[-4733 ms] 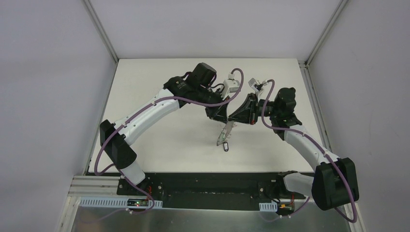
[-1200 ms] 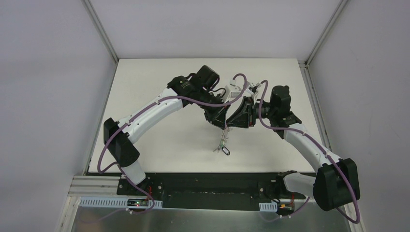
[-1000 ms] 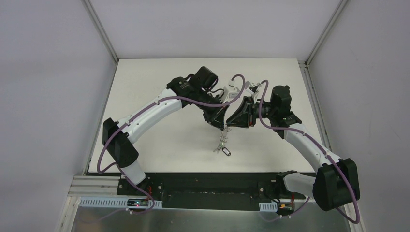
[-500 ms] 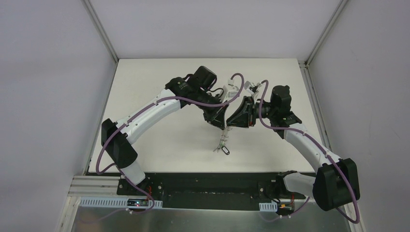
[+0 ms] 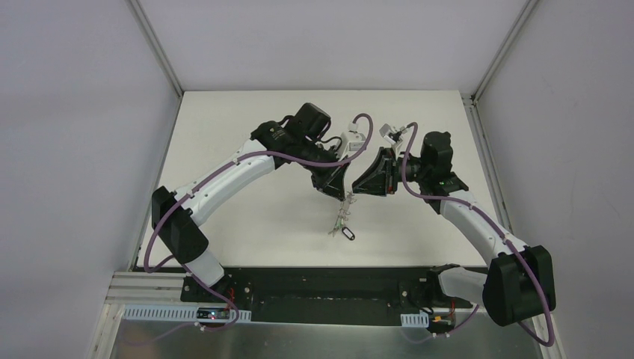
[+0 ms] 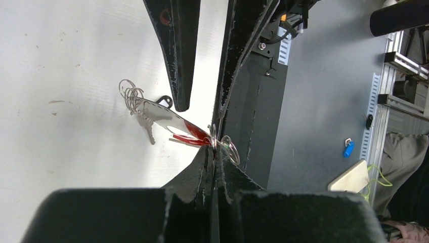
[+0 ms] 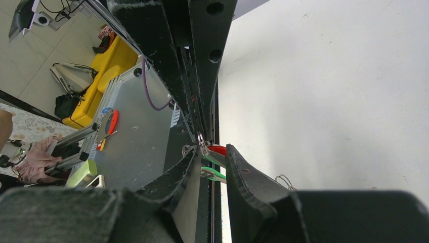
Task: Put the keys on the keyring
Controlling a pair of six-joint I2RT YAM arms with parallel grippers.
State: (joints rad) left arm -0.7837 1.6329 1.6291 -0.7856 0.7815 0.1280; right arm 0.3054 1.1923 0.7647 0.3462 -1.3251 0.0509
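Observation:
Both grippers meet above the middle of the white table (image 5: pixel 247 217). My left gripper (image 5: pixel 340 193) (image 6: pixel 213 152) is shut, pinching the thin wire keyring (image 6: pixel 230 150) at its fingertips. A red key (image 6: pixel 195 135), a silver blade (image 6: pixel 158 114) and a black key head (image 5: pixel 348 234) hang from the ring towards the table. My right gripper (image 5: pixel 357 187) (image 7: pixel 215 154) faces the left one. Its fingers stand narrowly apart with the green key (image 7: pixel 215 175) showing through the gap between them. The red key (image 7: pixel 218 149) and the keyring (image 7: pixel 201 139) sit just past its fingertips.
A small coil of spare wire rings (image 6: pixel 130 93) hangs at the far end of the key bunch. The black base rail (image 5: pixel 321 288) runs along the table's near edge. Grey walls close the left, right and back sides.
The two grippers have drawn slightly apart, the left one moving left, so a small gap now shows between them. The hanging keys stay in place.

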